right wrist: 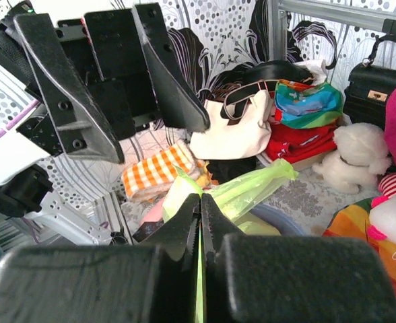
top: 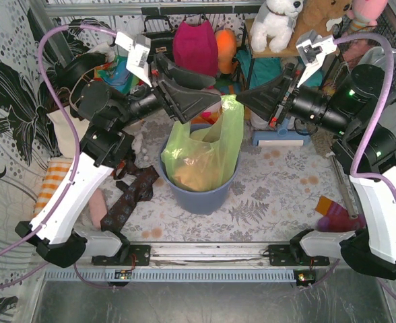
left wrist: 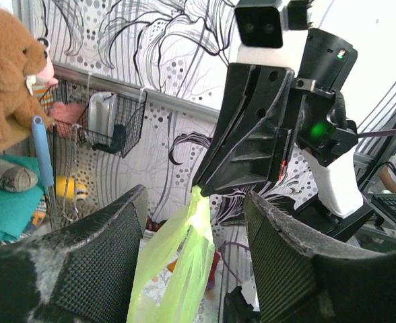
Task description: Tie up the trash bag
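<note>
The lower part of the trash bag [top: 205,155] sits inside the bin [top: 198,195], so its bottom is out of sight in the top view. Its upper right handle disappears into the pinched tips of the right gripper [top: 239,97], and how much plastic is caught there cannot be told. In the left wrist view the green strip runs off the bottom edge of the frame, and the left gripper [left wrist: 194,194] has both fingers cut off there too. In the right wrist view the right gripper fills the lower frame and covers most of the bin. Only a thin green line shows in the slit between its fingers. The teddy bear [left wrist: 9,60] at upper left of the left wrist view is cut by the frame edge.
</note>
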Motion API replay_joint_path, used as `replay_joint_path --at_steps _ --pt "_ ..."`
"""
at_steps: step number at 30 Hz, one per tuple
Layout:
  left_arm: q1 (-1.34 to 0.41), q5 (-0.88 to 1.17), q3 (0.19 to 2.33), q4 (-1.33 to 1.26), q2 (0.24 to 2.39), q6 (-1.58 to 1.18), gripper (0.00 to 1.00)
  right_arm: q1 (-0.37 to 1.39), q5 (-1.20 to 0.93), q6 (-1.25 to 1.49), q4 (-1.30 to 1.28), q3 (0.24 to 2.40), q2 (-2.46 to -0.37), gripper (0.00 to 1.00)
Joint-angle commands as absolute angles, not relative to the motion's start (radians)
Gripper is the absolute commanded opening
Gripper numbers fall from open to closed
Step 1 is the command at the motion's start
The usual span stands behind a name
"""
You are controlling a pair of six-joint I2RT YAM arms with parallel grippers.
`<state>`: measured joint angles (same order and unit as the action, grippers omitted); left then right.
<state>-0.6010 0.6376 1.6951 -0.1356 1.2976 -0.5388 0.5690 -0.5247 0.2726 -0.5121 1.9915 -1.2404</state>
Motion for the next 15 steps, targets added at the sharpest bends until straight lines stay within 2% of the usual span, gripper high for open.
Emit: replay_joint_path --at_steps 1,9,15 --pt "-0.601 0.611 1.726 -0.079 1.33 -0.583 0.67 0.568 -0.503 0.285 -0.498 2.041 -1.258 0.0" --pt "-0.603 0.682 1.675 -0.233 1.349 -0.691 0.7 0.568 -0.503 0.291 -0.497 2.04 -1.261 0.0" --pt "-0.604 0.707 1.676 -0.222 1.361 -0.682 0.67 0.568 -0.499 0.288 -0.498 2.041 -1.262 0.0"
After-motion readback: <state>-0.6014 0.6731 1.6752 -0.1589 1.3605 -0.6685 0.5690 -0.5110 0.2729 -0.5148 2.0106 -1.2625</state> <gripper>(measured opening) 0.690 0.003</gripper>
